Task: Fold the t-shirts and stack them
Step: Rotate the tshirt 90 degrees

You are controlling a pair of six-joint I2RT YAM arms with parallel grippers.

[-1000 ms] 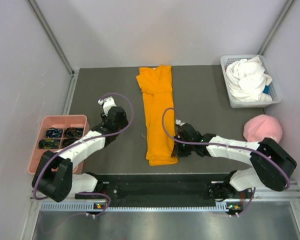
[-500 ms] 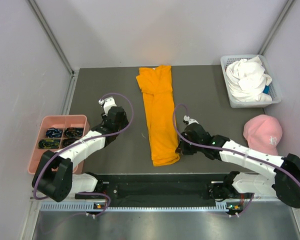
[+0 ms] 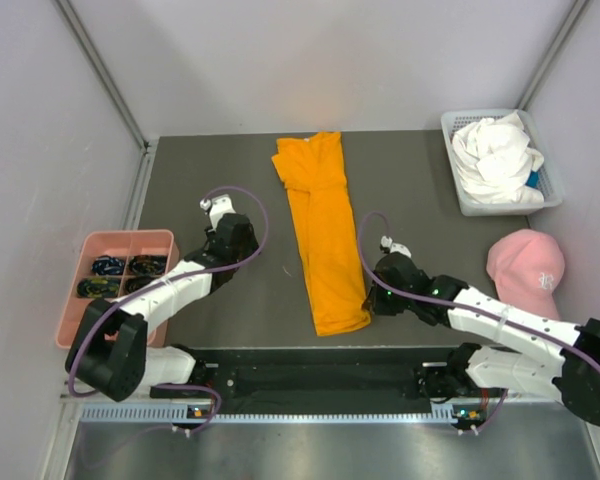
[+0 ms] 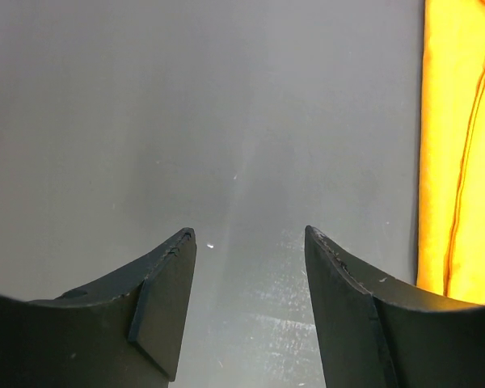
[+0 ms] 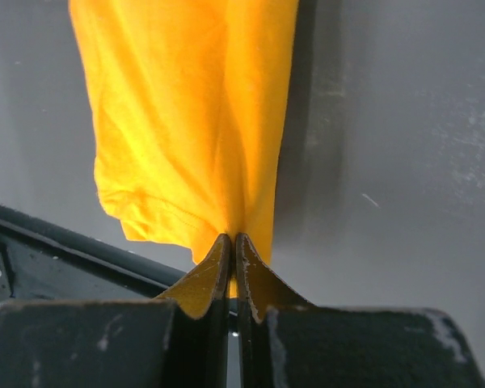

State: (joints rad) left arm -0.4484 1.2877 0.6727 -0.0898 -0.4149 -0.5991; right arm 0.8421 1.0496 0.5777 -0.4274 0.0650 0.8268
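One orange t-shirt (image 3: 325, 240), one white t-shirt (image 3: 495, 158), one pink cap (image 3: 525, 265)

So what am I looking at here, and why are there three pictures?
These are two robot arms bolted at the near edge of a dark table. One picture looks down from above. The other two come from a small camera on each wrist, showing that arm's own two fingers. The right gripper is shut on the near end of a long, folded orange t-shirt. The left gripper is open and empty, above bare table. Also there: a crumpled white t-shirt in a white basket, a pink baseball cap, and a pink compartment tray holding small dark items.
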